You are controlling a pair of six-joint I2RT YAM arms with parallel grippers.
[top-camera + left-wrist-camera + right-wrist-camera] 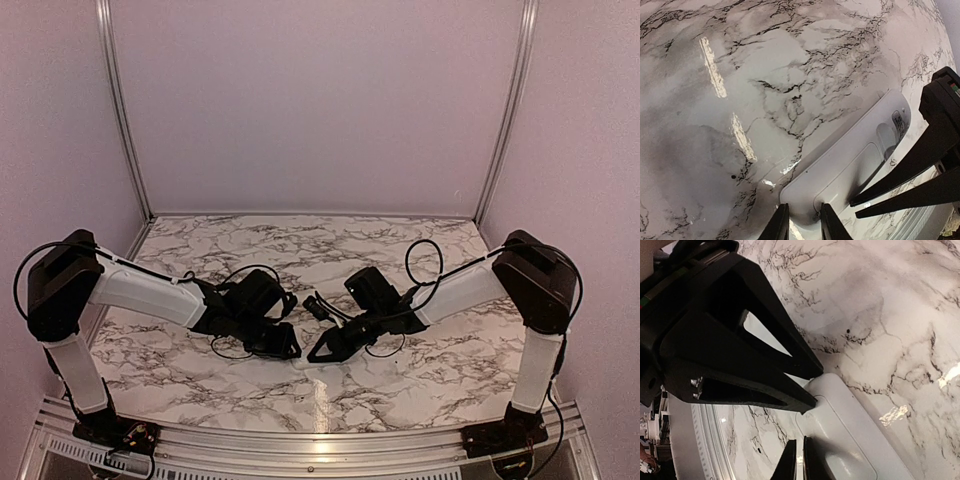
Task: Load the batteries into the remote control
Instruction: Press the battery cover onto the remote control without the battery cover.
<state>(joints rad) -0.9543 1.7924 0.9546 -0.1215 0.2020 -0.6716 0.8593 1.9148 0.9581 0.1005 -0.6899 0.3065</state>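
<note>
The remote control [850, 160] lies face down on the marble table, its white back and battery-cover outline showing; it also shows in the right wrist view [860, 430]. In the top view only a white sliver [304, 360] shows between the grippers. My left gripper [802, 225] has its fingers a little apart, with the tips resting on the remote's near end. My right gripper [799, 462] is shut to a thin slit, its tips at the cover's edge. Both grippers meet over the remote [302, 348]. The batteries are not in view.
The marble table [420, 380] is ringed by pale walls and a metal rail at the near edge [320, 440]. Black cables loop beside both wrists [425, 262]. The right gripper's black fingers [900, 175] cross the left wrist view.
</note>
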